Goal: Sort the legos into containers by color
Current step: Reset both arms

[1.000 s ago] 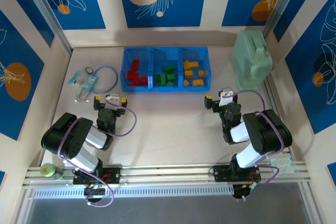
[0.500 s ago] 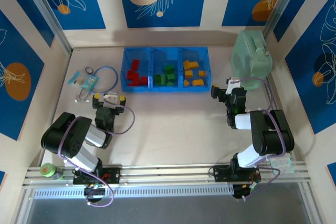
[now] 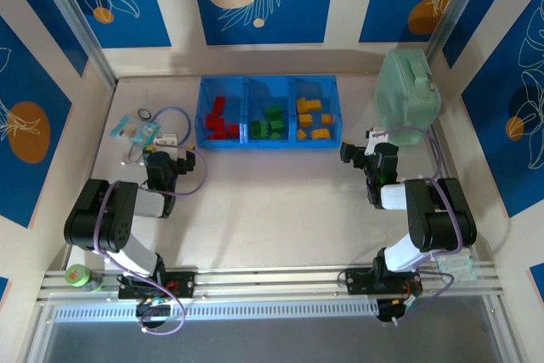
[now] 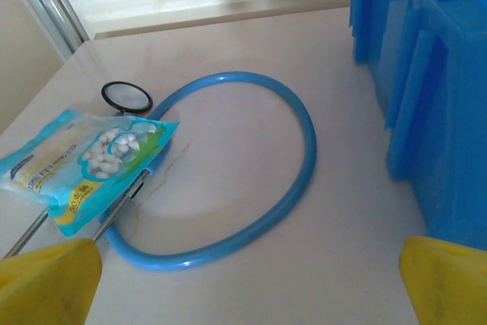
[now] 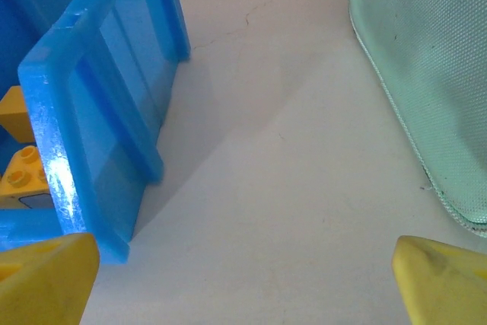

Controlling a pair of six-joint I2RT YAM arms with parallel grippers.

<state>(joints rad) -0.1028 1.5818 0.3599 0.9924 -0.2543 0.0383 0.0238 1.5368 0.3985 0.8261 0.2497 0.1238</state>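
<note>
The legos [image 3: 272, 129] lie inside the three compartments of the blue tray [image 3: 268, 145], which sits at the far middle of the table [image 3: 272, 210], and they are grouped by colour.

At the far left, the left gripper [image 3: 170, 152] hovers low over the table near the tray's left end. Its yellow-tipped fingers [image 4: 46, 283] are spread wide and hold nothing. In front of it lie a blue hoop of tubing [image 4: 308, 142], a packet of cotton resting across the hoop's left side, and a stethoscope's small black-rimmed disc [image 4: 126, 97] just beyond the packet. None of these is part of the sorting.

In the tray, the left compartment holds the red bricks [image 3: 221, 121], the middle one the green bricks [image 3: 274, 115], and the right one the yellow bricks [image 3: 313, 119]. No compartment appears to hold a brick of the wrong colour, though the pieces are small from above.

Next comes the right gripper [image 3: 367, 145], low over the table just off the tray's right front corner. Its fingers [image 5: 437, 279] are also spread wide and empty. A pale mint-green case [image 3: 408, 95] stands at the far right, near the gripper.

Every brick that can be made out is already in a compartment with its own colour, so the sorting looks finished. Probably nothing is left but for the arms to draw back
</note>
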